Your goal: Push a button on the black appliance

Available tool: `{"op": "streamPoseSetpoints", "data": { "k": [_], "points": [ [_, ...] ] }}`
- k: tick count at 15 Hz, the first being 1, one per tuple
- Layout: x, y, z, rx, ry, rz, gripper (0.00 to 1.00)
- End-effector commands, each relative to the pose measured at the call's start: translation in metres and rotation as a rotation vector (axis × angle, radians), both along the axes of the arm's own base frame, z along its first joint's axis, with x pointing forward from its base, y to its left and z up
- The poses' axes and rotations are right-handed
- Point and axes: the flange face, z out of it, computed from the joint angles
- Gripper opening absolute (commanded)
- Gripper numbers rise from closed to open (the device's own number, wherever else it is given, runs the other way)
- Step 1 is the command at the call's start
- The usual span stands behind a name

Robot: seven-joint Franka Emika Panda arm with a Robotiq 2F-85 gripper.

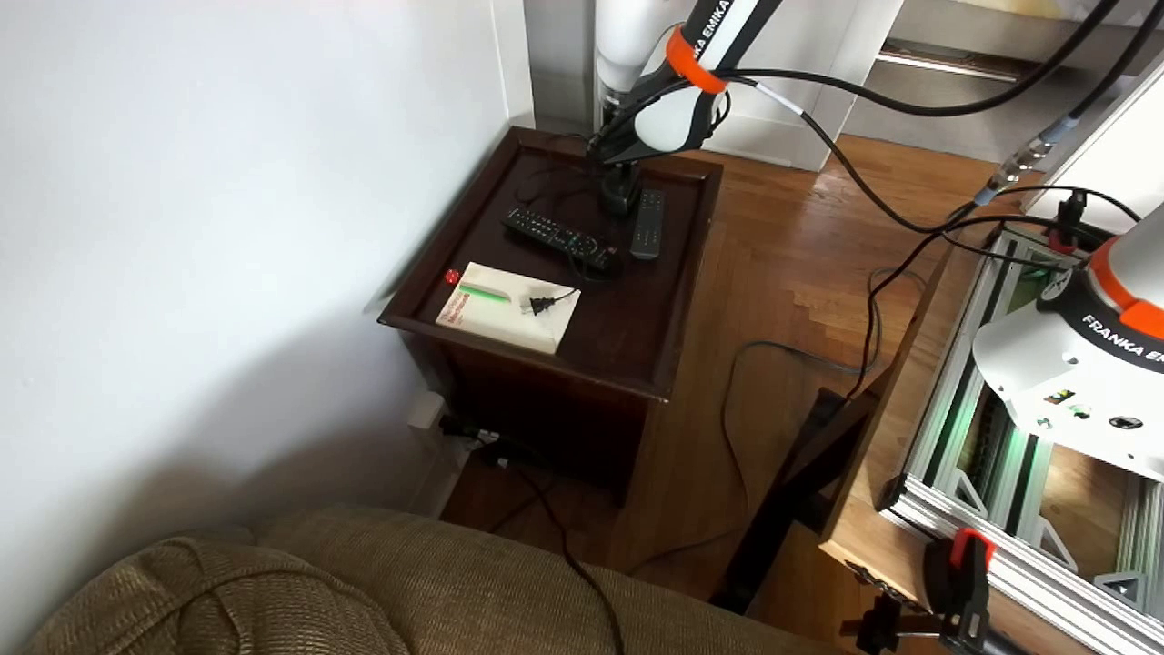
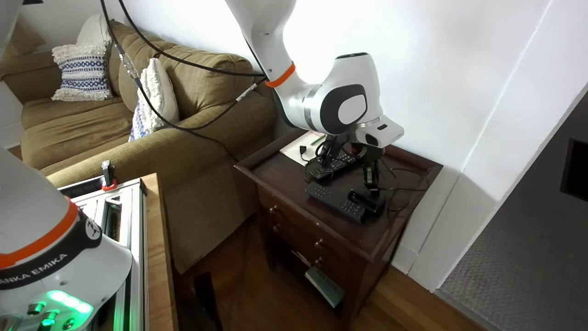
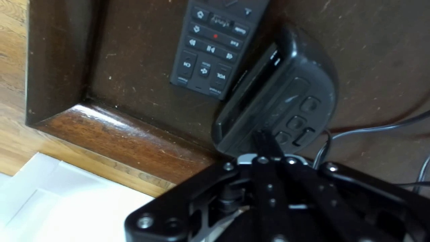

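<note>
The black appliance is a small rounded device with a slot along its front and several square buttons on top. It sits on the dark wooden table, in the wrist view (image 3: pixel 292 87) and in both exterior views (image 1: pixel 620 193) (image 2: pixel 365 201). My gripper (image 3: pixel 263 134) is shut with its fingertips together and nothing between them. The fingertips are over the appliance's top, beside the lowest button (image 3: pixel 283 137) in the wrist view. I cannot tell whether they touch it. The gripper also shows in an exterior view (image 2: pixel 371 181), pointing down at the appliance.
A dark remote (image 3: pixel 208 47) lies close beside the appliance. A second remote (image 1: pixel 559 238) and a white book (image 1: pixel 509 314) with a plug on it lie on the table (image 1: pixel 618 346). Thin cables (image 3: pixel 376 129) run beside the appliance. The table has a raised rim and stands by a white wall.
</note>
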Motion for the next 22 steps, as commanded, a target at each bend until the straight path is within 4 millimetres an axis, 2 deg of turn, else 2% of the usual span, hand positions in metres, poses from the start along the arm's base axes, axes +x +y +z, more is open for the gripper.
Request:
{"op": "streamPoseSetpoints", "data": {
  "k": [1,3,8,11,16,17,18,22],
  "points": [
    [-0.018,-0.008,-0.044,-0.036,0.043,-0.018,0.0],
    [-0.014,-0.006,-0.038,-0.029,0.037,-0.022,0.0],
    [-0.001,-0.004,0.006,0.013,0.001,-0.04,0.0],
    [-0.001,-0.006,0.024,0.042,-0.003,-0.053,0.0],
    [-0.003,0.009,0.076,0.159,-0.042,0.031,0.0],
    [-0.004,0.012,0.086,0.177,-0.043,0.048,0.26],
    [-0.006,0.015,0.096,0.193,-0.044,0.068,0.27],
    [-0.023,0.02,0.132,0.259,0.06,0.182,0.56]
  ]
}}
